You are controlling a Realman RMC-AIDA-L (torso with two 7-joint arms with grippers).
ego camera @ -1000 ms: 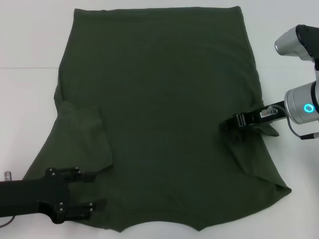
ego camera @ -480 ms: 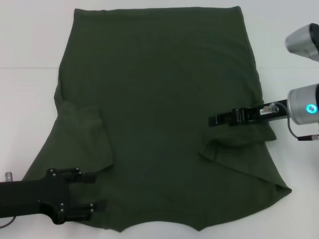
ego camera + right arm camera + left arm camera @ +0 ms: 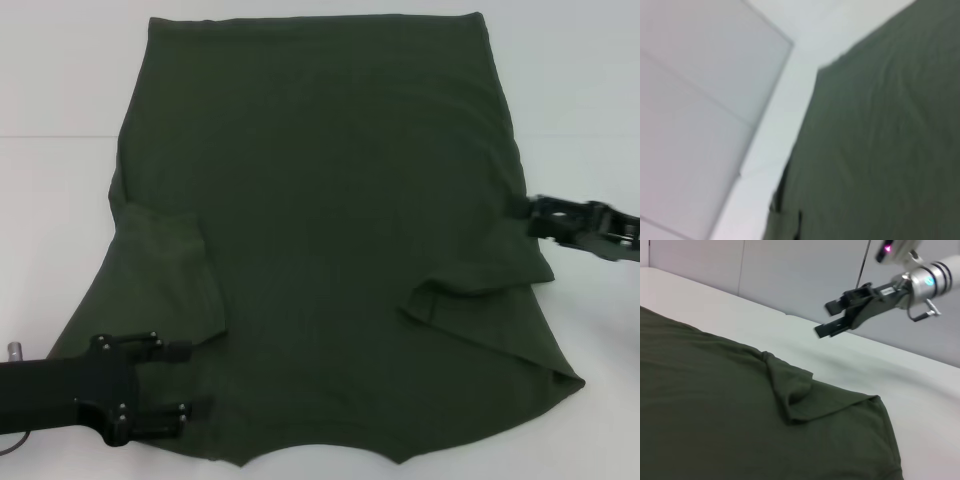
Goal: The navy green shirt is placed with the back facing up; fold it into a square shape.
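The navy green shirt is a plain dark olive green all over, matte, with no print or stripe; its folded-in sleeves show the same shade. It lies on a white table. The left gripper is black with small silver screws. The right gripper is black too. The wall behind is pale grey.

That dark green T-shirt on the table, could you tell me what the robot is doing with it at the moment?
The large dark olive-green short-sleeved T-shirt lies spread on the white table. Both sleeves are already folded inward onto the body. The right end effector is open and empty, raised above the table by the shirt's right edge, just off the folded sleeve. The left end effector is open too, over the shirt's near-left corner. The square fold is not yet made.
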